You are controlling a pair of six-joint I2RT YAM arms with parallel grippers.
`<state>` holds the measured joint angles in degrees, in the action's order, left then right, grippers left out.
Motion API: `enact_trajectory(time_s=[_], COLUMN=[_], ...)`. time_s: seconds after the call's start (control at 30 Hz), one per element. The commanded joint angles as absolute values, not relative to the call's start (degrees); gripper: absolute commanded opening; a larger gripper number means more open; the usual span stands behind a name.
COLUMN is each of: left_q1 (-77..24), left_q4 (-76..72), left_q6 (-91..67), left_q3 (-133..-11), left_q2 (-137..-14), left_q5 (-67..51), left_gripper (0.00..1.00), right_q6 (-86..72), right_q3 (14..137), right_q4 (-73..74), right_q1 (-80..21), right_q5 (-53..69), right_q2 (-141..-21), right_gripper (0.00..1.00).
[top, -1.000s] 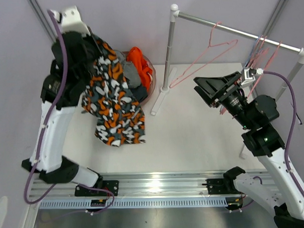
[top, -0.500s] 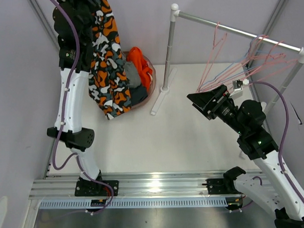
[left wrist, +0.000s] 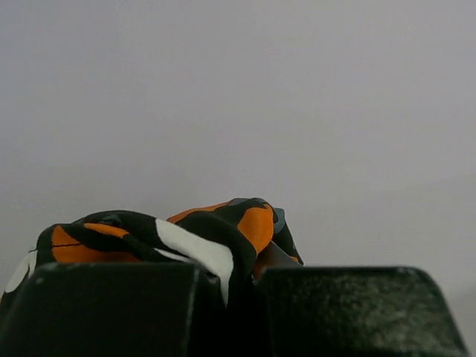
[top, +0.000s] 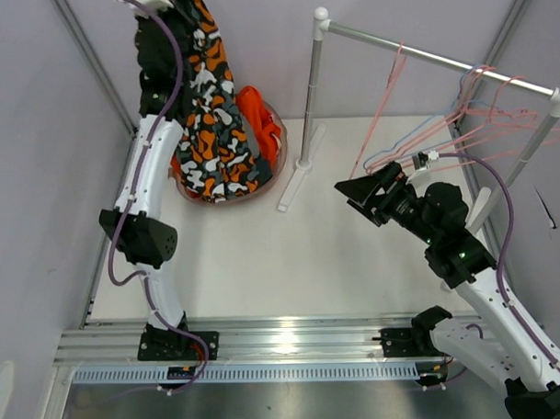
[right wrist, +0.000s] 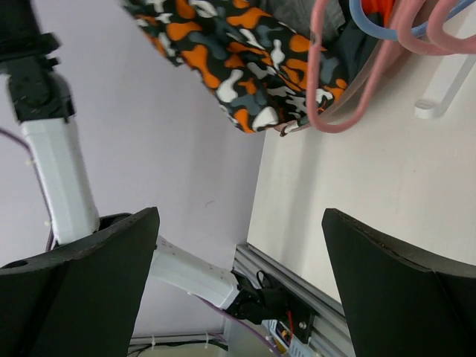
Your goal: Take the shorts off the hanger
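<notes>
One shorts pair (top: 208, 120) dangles — pinched in the left hand (left wrist: 227, 294).

Bright, even light; soft shadows, mostly sharp.

A: Left arm (top: 149, 154)?
B: Stretched up at the far left, its top end at the frame edge. Blotch-patterned shorts (top: 208, 120) hang from up there, lower hem down in the pink basket (top: 280, 145).
A: Anything else in the basket?
B: Orange shorts (top: 254, 114), on the right side, touching the patterned ones.
A: Rack (top: 311, 89)?
B: White post at the far middle, rail running right. One pink hanger (top: 384, 100) alone, and a bunch of pink and blue hangers (top: 484, 120) near the right end, all tilted.
A: Right gripper (top: 367, 195)?
B: Fingers spread, holding nothing, on the near side of the hangers, above the table (top: 337, 263).
</notes>
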<state>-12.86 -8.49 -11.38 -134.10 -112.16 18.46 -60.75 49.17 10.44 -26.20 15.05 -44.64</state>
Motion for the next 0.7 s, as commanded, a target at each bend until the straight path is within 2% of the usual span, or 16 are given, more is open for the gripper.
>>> enact_trajectory(time_s=[0.0,0.07,0.1,0.13,0.17,0.2,0.23,0.27,0.3,0.5,0.67], left_q1=[-13.0,-13.0,-13.0,-13.1,-13.1,-13.2,-13.4,-13.6,-13.9,-16.3,-17.9], left_q4=[-7.2,-5.5,-3.8,-2.8,-1.9,-0.5,0.8,2.0,3.6,7.6,14.2], left_q6=[-11.2,-12.5,-13.8,-14.4,-15.1,-16.2,-16.5,-16.8,-16.7,-16.3,-16.8], left_q3=[-128.2,-126.1,-125.5,-124.1,-123.6,-123.0,-121.4,-120.8,-120.2,-114.1,-113.1], left_q2=[-116.6,-117.8,-118.6,-118.8,-118.7,-118.1,-117.5,-116.6,-114.5,-102.1,-88.9], left_q5=[20.2,20.2,19.9,19.3,18.9,18.4,17.6,17.4,17.2,19.2,15.8], left_gripper=[0.09,0.19,0.37,0.45,0.64,0.75,0.8,0.97,0.99,0.99,0.99], right_q6=[-59.5,-59.7,-59.9,-59.9,-60.1,-60.1,-60.2,-60.3,-60.5,-60.7,-59.0], right_q3=[49.2,48.8,48.7,48.7,48.7,48.7,48.7,48.7,48.7,49.7,53.4], right_q4=[7.2,7.3,7.3,7.6,7.9,8.2,8.6,8.8,9.0,10.5,14.5], right_q1=[-26.5,-26.5,-26.5,-26.5,-26.6,-26.5,-26.5,-26.6,-26.6,-27.0,-27.2], right_q5=[16.0,15.7,15.6,15.6,15.6,15.5,15.2,15.1,14.9,13.9,12.7], right_q2=[-43.3,-42.5,-42.1,-41.9,-41.5,-41.2,-41.0,-40.4,-40.2,-37.8,-37.1], right_gripper=[0.99,0.99,0.99,0.99,1.0,0.99,0.99,0.99,0.99,0.99,0.99])
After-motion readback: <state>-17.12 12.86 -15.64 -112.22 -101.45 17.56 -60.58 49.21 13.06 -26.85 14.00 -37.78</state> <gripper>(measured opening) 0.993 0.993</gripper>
